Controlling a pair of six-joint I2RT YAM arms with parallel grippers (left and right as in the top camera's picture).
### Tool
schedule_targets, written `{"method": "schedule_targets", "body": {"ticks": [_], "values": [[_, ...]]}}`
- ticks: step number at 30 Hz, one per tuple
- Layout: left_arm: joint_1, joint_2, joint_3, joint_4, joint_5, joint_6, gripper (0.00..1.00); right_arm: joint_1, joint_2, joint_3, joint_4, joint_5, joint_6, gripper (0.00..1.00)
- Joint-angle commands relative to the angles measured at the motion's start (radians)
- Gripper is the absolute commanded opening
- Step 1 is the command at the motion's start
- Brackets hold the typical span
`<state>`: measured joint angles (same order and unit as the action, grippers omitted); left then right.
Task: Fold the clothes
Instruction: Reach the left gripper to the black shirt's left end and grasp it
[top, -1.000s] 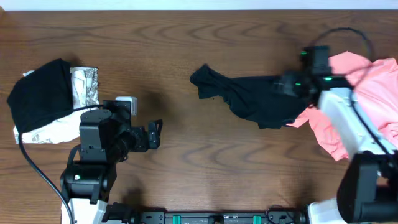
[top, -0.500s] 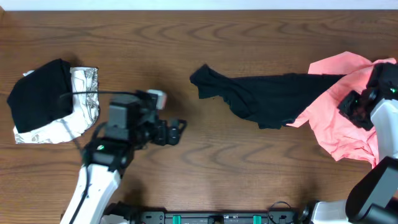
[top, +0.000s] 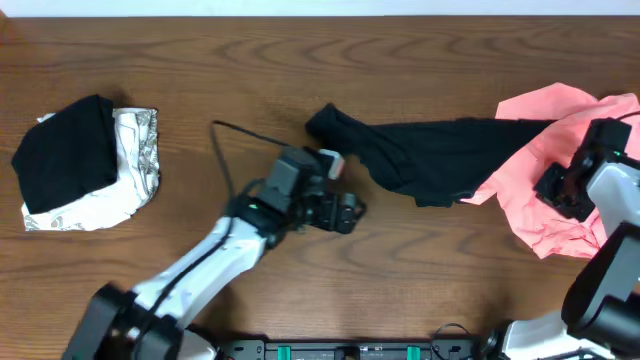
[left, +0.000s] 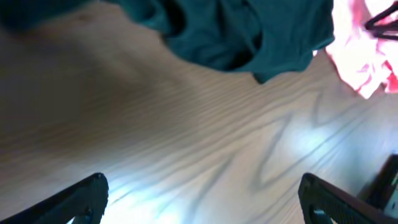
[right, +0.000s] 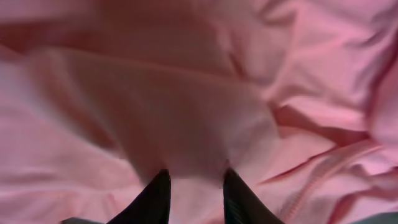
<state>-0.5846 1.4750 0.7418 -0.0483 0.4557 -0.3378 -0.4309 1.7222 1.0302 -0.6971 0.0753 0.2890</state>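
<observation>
Right, my left tool (top: 350, 212) hangs wide open, empty, beside the crumpled black T-shirt (top: 430, 160) on the surface (top: 200, 60); I'd pinch one corner cleanly. Right tool (right: 194, 194) sits narrow over the pink shirt (top: 545, 225), grip unclear.

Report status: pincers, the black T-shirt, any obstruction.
Left pincer open beside black T-shirt. Right pincer narrowed over salmon-pink shirt, grip unclear. T-shirt crumpled, unfolded, its end overlapping the pink one.
</observation>
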Motion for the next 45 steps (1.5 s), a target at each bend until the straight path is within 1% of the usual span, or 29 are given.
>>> {"method": "schedule_targets", "body": {"ticks": [1,5,8,12,14,22,26,29,35,42,43,44,45], "values": [[-0.063,0.063,0.015,0.079,-0.011,-0.110,0.98,-0.006,0.035,-0.010,0.002,-0.005,-0.021,0.27],[-0.113,0.114,0.015,0.217,-0.012,-0.149,0.98,-0.006,0.043,-0.010,0.003,-0.005,-0.021,0.26],[-0.132,0.151,0.015,0.322,-0.046,-0.246,0.98,-0.005,0.043,-0.010,0.002,-0.006,-0.021,0.26],[-0.136,0.219,0.015,0.397,-0.056,-0.370,0.98,-0.005,0.043,-0.010,0.002,-0.028,-0.021,0.26],[-0.140,0.258,0.015,0.419,-0.055,-0.412,0.98,-0.006,0.043,-0.010,0.002,-0.028,-0.021,0.26],[-0.178,0.333,0.017,0.536,-0.066,-0.495,0.98,-0.005,0.043,-0.010,0.006,-0.028,-0.021,0.26],[-0.194,0.342,0.019,0.544,-0.135,-0.560,0.98,-0.005,0.043,-0.010,0.005,-0.032,-0.021,0.26],[-0.202,0.356,0.022,0.545,-0.154,-0.599,0.98,-0.005,0.043,-0.010,0.006,-0.036,-0.021,0.26],[-0.204,0.431,0.058,0.571,-0.154,-0.689,0.98,-0.004,0.043,-0.010,0.005,-0.040,-0.021,0.26],[-0.204,0.526,0.155,0.570,-0.134,-0.737,0.99,-0.003,0.043,-0.010,0.005,-0.043,-0.021,0.26],[-0.204,0.531,0.166,0.571,-0.127,-0.742,0.98,-0.004,0.043,-0.010,0.005,-0.043,-0.021,0.27],[-0.204,0.534,0.175,0.570,-0.124,-0.741,0.92,-0.004,0.043,-0.010,0.005,-0.043,-0.021,0.26],[-0.204,0.534,0.182,0.570,-0.124,-0.741,0.82,-0.003,0.043,-0.010,0.005,-0.043,-0.021,0.26]]}}
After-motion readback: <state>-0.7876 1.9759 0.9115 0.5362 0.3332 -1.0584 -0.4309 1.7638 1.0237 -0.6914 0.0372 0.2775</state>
